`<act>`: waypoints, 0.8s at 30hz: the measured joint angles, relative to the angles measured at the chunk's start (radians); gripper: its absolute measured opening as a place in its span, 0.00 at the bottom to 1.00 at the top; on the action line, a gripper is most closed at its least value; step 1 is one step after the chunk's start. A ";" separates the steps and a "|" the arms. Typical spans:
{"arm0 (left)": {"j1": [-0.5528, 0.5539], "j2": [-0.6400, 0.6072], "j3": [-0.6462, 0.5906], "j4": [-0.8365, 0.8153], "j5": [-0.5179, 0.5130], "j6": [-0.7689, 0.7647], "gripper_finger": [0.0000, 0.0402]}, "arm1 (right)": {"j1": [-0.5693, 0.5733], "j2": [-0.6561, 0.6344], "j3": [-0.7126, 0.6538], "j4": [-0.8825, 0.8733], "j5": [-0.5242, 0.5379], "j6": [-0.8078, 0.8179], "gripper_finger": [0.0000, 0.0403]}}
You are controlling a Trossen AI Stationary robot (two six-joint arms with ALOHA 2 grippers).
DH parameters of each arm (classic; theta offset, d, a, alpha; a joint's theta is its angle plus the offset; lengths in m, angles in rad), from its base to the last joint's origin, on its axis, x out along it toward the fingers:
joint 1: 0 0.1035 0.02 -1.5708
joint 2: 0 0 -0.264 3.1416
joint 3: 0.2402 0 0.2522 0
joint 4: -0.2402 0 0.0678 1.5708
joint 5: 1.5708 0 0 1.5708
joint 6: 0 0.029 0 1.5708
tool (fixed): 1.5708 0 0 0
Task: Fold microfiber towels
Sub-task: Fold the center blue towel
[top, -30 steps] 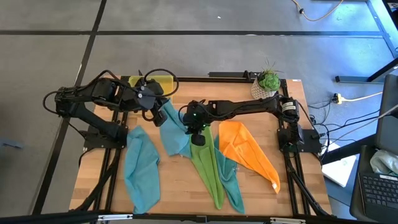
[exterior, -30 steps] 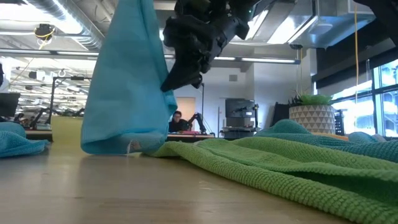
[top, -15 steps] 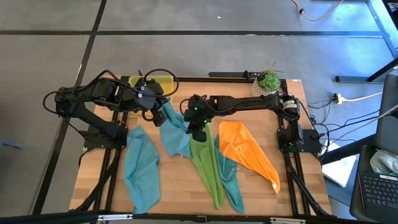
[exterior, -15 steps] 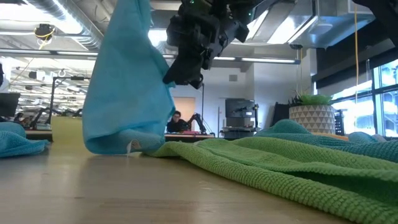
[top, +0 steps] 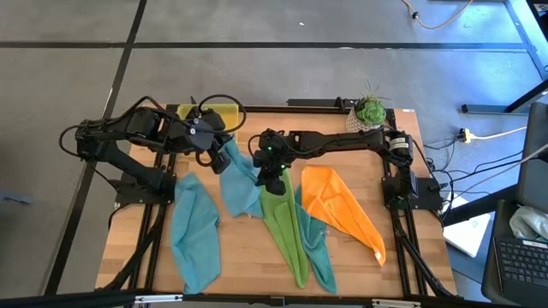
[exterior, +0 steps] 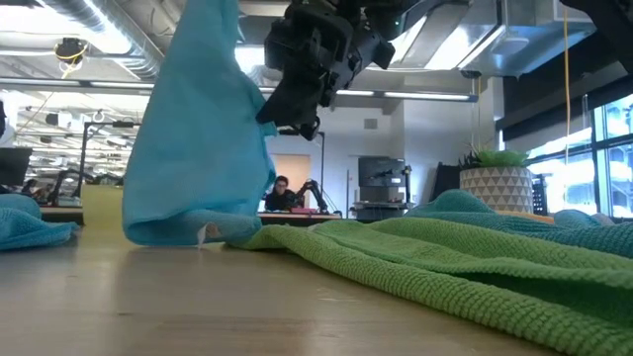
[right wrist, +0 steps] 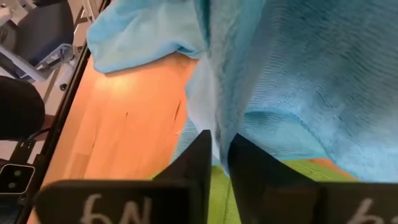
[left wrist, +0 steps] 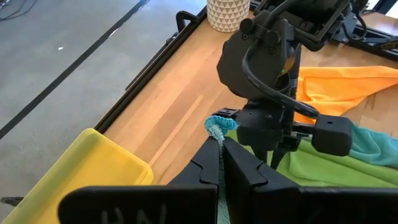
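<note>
left gripper [top: 219, 145] is pinched shut on a corner of the light blue towel [top: 240, 184], which hangs below it onto the table [top: 248, 248]; the far edge is hidden in folds. right gripper [top: 272, 181] has its fingers slightly open around the same towel's fold, just beside the lime green towel [top: 287, 227]. orange towel [top: 342, 210] lies to its right.

Your left gripper [left wrist: 221, 142] has its jaws pinched on a light blue towel's [left wrist: 217, 127] corner, facing the right gripper [left wrist: 273, 134] above the lime green towel [left wrist: 323, 171], with the yellow tray [left wrist: 74, 165] at the bench's edge.
</note>
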 joint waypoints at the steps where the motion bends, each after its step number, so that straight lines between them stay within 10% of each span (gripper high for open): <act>1: 0.000 0.000 0.000 0.003 0.000 0.000 0.00 | 0.000 0.000 0.000 0.000 0.000 0.000 0.16; 11: 0.000 0.000 0.000 0.006 0.000 0.000 0.00 | -0.002 0.000 0.000 -0.016 0.005 -0.029 0.03; 24: -0.002 -0.013 -0.001 0.021 0.001 0.000 0.00 | -0.028 -0.146 0.000 -0.303 0.324 -0.160 0.01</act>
